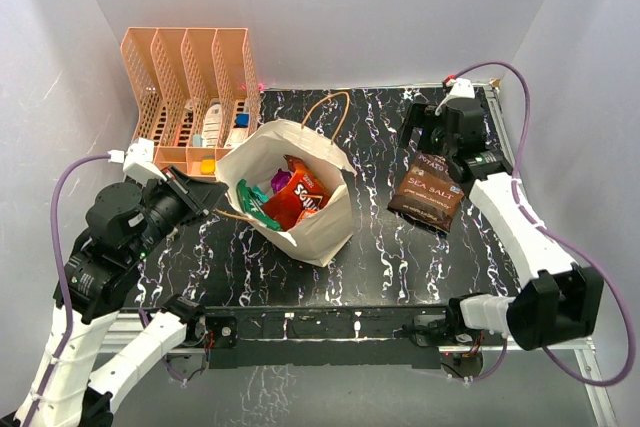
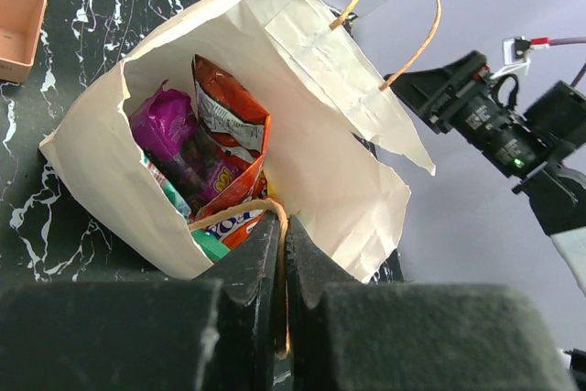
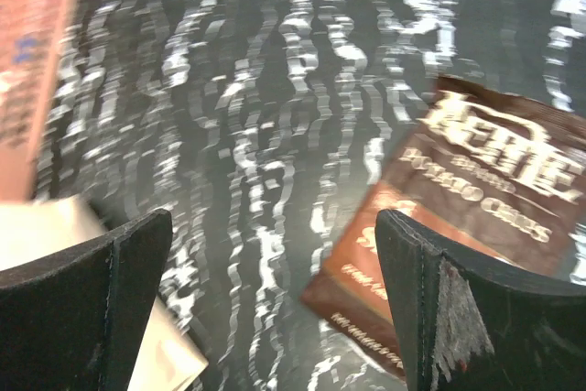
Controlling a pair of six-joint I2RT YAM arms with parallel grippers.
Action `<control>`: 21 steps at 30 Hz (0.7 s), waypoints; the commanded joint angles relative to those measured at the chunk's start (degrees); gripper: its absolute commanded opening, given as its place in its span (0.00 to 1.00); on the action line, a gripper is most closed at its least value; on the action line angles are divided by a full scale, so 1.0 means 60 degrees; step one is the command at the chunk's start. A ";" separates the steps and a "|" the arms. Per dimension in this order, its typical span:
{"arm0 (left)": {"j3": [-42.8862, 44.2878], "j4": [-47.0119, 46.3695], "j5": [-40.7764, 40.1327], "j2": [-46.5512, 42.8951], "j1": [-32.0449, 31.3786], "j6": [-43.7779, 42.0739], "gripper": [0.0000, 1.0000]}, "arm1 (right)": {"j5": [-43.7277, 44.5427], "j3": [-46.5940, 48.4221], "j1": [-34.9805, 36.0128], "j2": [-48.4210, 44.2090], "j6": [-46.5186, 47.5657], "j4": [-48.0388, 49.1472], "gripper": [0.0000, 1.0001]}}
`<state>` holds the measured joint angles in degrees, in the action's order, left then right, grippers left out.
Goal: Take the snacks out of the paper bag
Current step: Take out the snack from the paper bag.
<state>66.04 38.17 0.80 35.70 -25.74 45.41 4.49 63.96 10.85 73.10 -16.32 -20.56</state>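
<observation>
From above, the paper bag [image 1: 318,232] is seen mid-tabletop [image 1: 400,267], open room to its right; it could be tipped if tugged by the left claw [image 1: 213,193]. At the left wrist, that claw is clamped on the bag's cord handle [image 2: 275,210], with snacks [image 2: 229,125] crowded inside. At the right wrist, the right claw [image 3: 270,222] is spread apart over a dark packet [image 3: 476,217].
</observation>
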 commanded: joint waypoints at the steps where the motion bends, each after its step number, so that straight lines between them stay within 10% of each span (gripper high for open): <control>1: -0.0247 -0.0512 -0.0036 -0.0280 -0.0047 0.0085 0.00 | -0.4249 0.0645 0.0025 -0.0911 0.0237 0.0104 0.98; 6: -0.0711 -0.0529 0.0308 -0.0355 -0.0047 0.0361 0.00 | -0.5508 0.1906 0.1337 -0.1121 0.0131 0.0431 0.96; 21: -0.1864 -0.0899 0.1272 -0.0993 -0.0047 0.0284 0.00 | 0.2824 0.5825 0.8297 0.1757 0.1218 -0.2227 0.88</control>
<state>56.23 34.20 6.98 32.73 -25.74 47.57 2.61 92.16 55.29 75.92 -6.70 -28.99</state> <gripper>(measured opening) 0.018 0.889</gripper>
